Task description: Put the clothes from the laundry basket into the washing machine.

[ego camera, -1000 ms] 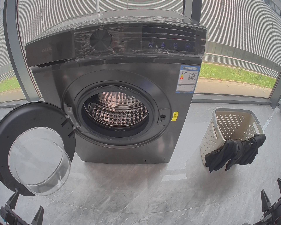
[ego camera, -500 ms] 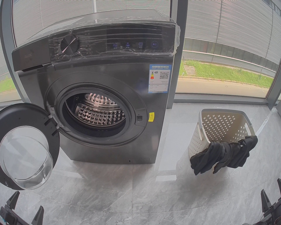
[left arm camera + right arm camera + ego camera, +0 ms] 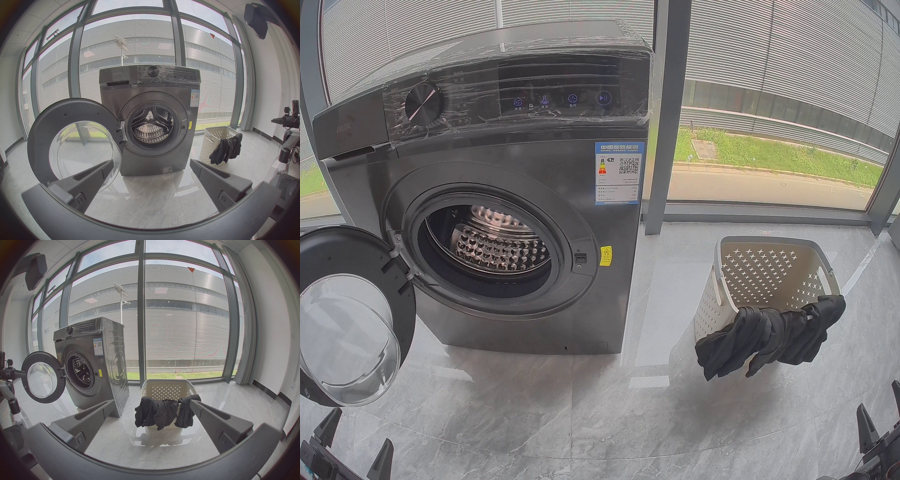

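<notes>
- Viewpoint swung right; objects unmoved.
- Washing machine (image 3: 487,162), 10 o'clock, door (image 3: 337,250) open.
- Clothes (image 3: 769,337) over laundry basket (image 3: 765,244) rim, 4 o'clock.
- Left gripper (image 3: 150,162), right gripper (image 3: 152,402): fingers spread.

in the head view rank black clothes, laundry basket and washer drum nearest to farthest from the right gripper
From the right gripper:
1. black clothes, draped over the basket's near rim, on the right.
2. laundry basket, its body just behind them, on the right.
3. drum, inside the washing machine, across on the left.

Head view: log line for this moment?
washer door open | black clothes draped over basket rim | left gripper open, empty | right gripper open, empty
</notes>
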Controlling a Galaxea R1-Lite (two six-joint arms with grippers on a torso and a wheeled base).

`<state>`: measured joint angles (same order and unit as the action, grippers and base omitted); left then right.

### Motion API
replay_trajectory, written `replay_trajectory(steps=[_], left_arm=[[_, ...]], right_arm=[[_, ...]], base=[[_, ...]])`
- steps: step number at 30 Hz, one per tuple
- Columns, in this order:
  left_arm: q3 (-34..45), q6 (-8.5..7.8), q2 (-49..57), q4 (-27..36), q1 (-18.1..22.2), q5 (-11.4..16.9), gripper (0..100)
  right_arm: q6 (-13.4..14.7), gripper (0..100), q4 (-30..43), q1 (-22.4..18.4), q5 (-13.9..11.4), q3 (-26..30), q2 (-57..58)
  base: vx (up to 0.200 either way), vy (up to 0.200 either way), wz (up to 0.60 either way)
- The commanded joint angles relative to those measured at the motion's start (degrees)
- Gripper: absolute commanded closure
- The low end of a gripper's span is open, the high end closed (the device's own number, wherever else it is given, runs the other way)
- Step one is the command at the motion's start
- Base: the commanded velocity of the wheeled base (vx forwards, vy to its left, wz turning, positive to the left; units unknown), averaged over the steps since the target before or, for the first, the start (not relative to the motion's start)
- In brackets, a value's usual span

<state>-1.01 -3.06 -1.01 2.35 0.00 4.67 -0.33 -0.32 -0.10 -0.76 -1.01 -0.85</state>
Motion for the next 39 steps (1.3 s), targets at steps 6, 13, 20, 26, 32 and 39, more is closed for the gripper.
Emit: replay_trajectory(steps=[6,13,20,26,32,39], left_arm=[[1.01,-0.10,1.01,0.02,0.00,-0.01,0],[1.01,-0.10,1.01,0.02,0.00,-0.01,0],[1.01,-0.10,1.01,0.02,0.00,-0.01,0],[1.01,-0.10,1.01,0.02,0.00,-0.01,0],[1.01,-0.10,1.01,-0.07,0.00,-0.01,0],[1.01,-0.10,1.01,0.02,0.00,-0.01,0]], right_arm=[[-0.02,0,-0.03,0.01,-0.04,0.92,0.85],[-0.02,0,-0.03,0.01,-0.04,0.92,0.85],[-0.02,0,-0.03,0.01,-0.04,0.92,0.85],[-0.02,0,-0.03,0.01,-0.04,0.92,0.85],[-0.02,0,-0.03,0.01,-0.04,0.92,0.85],[-0.02,0,-0.03,0.01,-0.04,0.92,0.85]], base=[[0.000,0.000,-0.10],[0.000,-0.143,0.00],[0.000,-0.200,0.00],[0.000,-0.200,0.00],[0.000,-0.200,0.00],[0.000,-0.200,0.00]])
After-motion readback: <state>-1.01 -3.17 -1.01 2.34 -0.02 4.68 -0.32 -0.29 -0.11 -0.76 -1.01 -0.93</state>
